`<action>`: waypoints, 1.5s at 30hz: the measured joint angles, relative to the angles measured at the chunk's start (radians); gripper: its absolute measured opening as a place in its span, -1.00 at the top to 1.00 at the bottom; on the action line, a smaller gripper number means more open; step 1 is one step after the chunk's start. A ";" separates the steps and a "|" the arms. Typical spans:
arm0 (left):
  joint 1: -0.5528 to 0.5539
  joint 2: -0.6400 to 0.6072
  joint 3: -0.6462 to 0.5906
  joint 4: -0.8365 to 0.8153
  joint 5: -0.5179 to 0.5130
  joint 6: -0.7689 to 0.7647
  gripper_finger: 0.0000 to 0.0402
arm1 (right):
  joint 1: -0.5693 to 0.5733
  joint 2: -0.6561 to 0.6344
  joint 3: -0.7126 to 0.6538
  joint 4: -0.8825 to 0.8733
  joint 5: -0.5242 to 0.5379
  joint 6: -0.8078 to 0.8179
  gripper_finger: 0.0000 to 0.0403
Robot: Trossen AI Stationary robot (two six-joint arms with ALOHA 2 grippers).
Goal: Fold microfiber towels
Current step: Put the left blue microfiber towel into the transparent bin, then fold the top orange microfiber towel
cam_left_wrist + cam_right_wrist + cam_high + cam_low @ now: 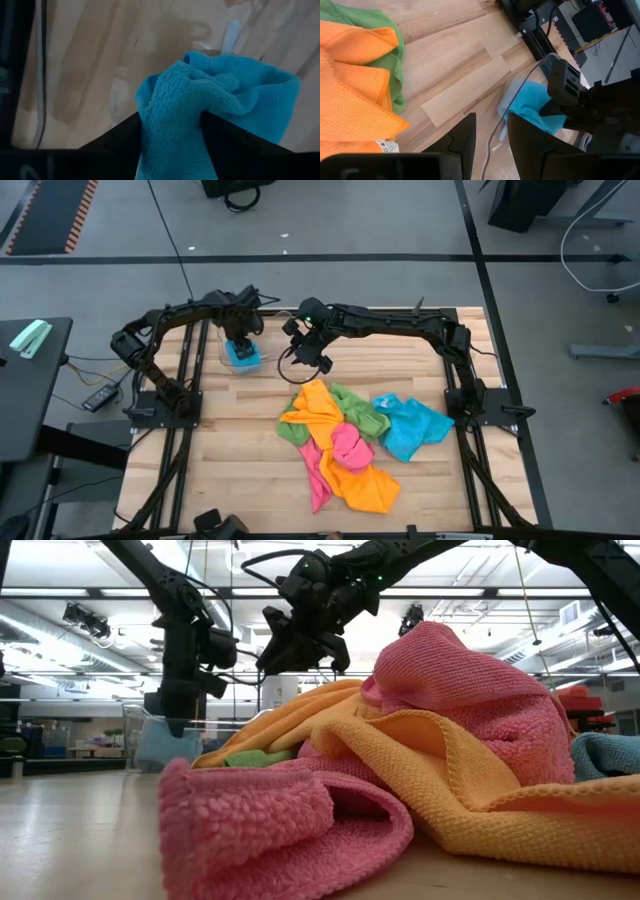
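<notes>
Blue towel pinched in your left gripper hangs over the bin, likely being stowed; your right gripper, fingers slightly parted and empty, hovers near the pile, which needs picking next.

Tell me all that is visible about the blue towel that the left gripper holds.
The blue microfiber towel is a small, soft cloth with a looped, nubby weave, bunched into folds. The left gripper is part open around it, dark fingers pressing either side. It sits inside the clear plastic bin at the wooden table's far left, apart from the pile.
</notes>
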 joint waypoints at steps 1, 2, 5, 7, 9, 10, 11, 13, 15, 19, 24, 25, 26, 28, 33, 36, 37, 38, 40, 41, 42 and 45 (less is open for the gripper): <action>-0.004 0.000 0.000 0.004 -0.010 0.001 -0.01 | 0.000 0.000 0.000 0.000 0.000 0.001 0.41; -0.008 0.000 0.000 0.011 -0.027 0.002 0.00 | 0.000 0.000 0.000 -0.001 0.000 0.001 0.41; -0.025 -0.003 0.000 0.025 -0.108 0.004 0.02 | 0.000 0.000 0.000 -0.001 0.000 0.001 0.41; -0.038 -0.008 0.000 0.038 -0.176 0.018 0.01 | 0.000 0.000 0.000 -0.001 0.001 0.001 0.41; -0.048 -0.009 0.000 0.040 -0.218 0.027 0.00 | -0.004 0.000 0.000 -0.002 0.005 0.001 0.41; -0.050 -0.011 0.000 0.038 -0.221 0.029 0.00 | -0.006 0.000 0.000 -0.002 0.011 0.001 0.41; -0.052 -0.013 0.000 0.040 -0.222 0.032 0.00 | -0.009 0.000 0.000 -0.003 0.015 0.001 0.41; -0.056 -0.013 0.000 0.041 -0.224 0.040 0.02 | -0.015 0.000 0.000 -0.007 0.018 0.001 0.41; -0.063 -0.014 0.000 0.040 -0.228 0.048 0.05 | -0.019 0.000 0.000 -0.007 0.020 0.001 0.41; -0.074 -0.073 -0.001 0.063 -0.231 0.067 0.11 | -0.030 -0.014 0.000 -0.028 0.068 -0.006 0.41; -0.083 -0.214 -0.003 0.153 -0.136 0.016 0.22 | -0.063 -0.081 0.001 -0.038 0.092 0.088 0.41; -0.084 -0.241 -0.011 0.179 -0.114 0.013 0.25 | -0.069 -0.091 0.001 -0.038 0.097 0.121 0.42; -0.093 -0.265 -0.021 0.200 -0.108 0.009 0.27 | -0.079 -0.106 0.002 -0.040 0.101 0.155 0.44; -0.116 -0.301 -0.038 0.256 -0.103 -0.015 0.33 | -0.093 -0.127 0.001 -0.066 0.113 0.215 0.47; -0.201 -0.363 -0.093 0.362 -0.090 -0.113 0.44 | -0.125 -0.191 0.001 -0.152 0.140 0.372 0.56; -0.268 -0.385 -0.153 0.439 -0.079 -0.146 0.50 | -0.149 -0.237 0.001 -0.198 0.139 0.447 0.61; -0.290 -0.391 -0.172 0.466 -0.077 -0.155 0.52 | -0.156 -0.251 0.001 -0.206 0.140 0.472 0.62; -0.310 -0.393 -0.186 0.489 -0.077 -0.165 0.54 | -0.162 -0.264 0.001 -0.211 0.140 0.496 0.62; -0.343 -0.394 -0.206 0.517 -0.077 -0.176 0.57 | -0.164 -0.290 0.001 -0.209 0.139 0.544 0.63; -0.355 -0.394 -0.213 0.524 -0.077 -0.183 0.58 | -0.166 -0.303 0.001 -0.209 0.138 0.569 0.63; -0.368 -0.394 -0.219 0.539 -0.078 -0.192 0.59 | -0.167 -0.314 0.001 -0.210 0.138 0.594 0.63; -0.404 -0.393 -0.229 0.559 -0.080 -0.201 0.63 | -0.173 -0.345 0.001 -0.224 0.137 0.649 0.63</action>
